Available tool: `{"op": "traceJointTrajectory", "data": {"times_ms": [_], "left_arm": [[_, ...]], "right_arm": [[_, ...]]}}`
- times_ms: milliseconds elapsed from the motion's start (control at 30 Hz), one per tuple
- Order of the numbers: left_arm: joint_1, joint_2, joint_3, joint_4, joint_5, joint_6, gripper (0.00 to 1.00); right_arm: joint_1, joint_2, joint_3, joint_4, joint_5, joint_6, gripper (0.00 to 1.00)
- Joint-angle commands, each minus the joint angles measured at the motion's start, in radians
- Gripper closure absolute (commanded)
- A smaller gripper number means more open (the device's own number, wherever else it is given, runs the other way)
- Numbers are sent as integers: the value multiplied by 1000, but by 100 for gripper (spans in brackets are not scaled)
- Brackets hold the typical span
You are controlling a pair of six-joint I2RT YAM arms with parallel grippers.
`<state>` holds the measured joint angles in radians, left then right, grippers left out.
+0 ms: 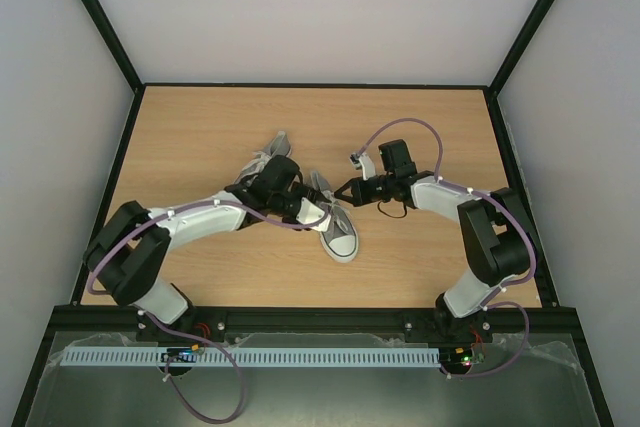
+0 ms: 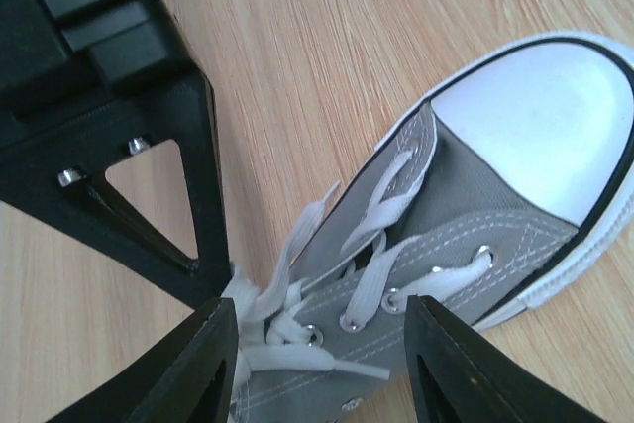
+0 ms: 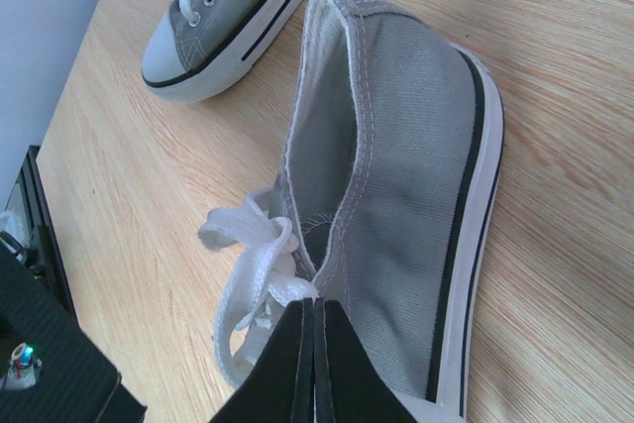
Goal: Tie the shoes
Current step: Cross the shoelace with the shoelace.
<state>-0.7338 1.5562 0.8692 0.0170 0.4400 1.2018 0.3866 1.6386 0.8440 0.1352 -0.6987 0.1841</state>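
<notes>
1. One grey canvas sneaker, the near shoe (image 1: 341, 234), lies near the middle of the wooden tabletop (image 1: 200, 122), its white toe cap pointing toward the arm bases.
2. The second shoe (image 1: 272, 150) lies further back and to the left, just behind the left arm's wrist.
3. The left hand (image 2: 322, 301) hovers low over the near shoe, fingers spread, one on either side of the white laces (image 2: 371, 269) by the tongue.
4. The right hand (image 3: 313, 312) has its fingers pressed together, with the tips down at the same shoe's laces beside the ankle opening. Whether a lace is caught between them cannot be told.
5. The laces on the near shoe are looped together and bunched up over the tongue.
6. In the left wrist view, the right hand's tip sits just beside the left hand's finger.
</notes>
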Motion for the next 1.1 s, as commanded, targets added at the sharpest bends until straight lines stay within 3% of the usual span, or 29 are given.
{"op": "traceJointTrajectory", "data": {"times_ms": [0, 100, 233, 333, 967, 1067], "left_arm": [[10, -39, 16, -72, 22, -26, 49], [1, -44, 22, -66, 3, -176, 55], [-12, -20, -58, 38, -95, -155, 74], [-13, 10, -65, 66, -139, -152, 81], [-2, 75, -100, 224, -206, -173, 76], [-1, 78, -99, 231, -208, -174, 80]], "right_arm": [[5, 4, 19, 7, -20, 6, 99], [5, 3, 25, 33, -35, 45, 99], [6, -17, 40, 27, -37, 60, 99], [6, -31, 42, 5, -23, 47, 99], [12, -26, 34, -3, -34, 26, 99], [12, -26, 38, -10, -34, 21, 99]]}}
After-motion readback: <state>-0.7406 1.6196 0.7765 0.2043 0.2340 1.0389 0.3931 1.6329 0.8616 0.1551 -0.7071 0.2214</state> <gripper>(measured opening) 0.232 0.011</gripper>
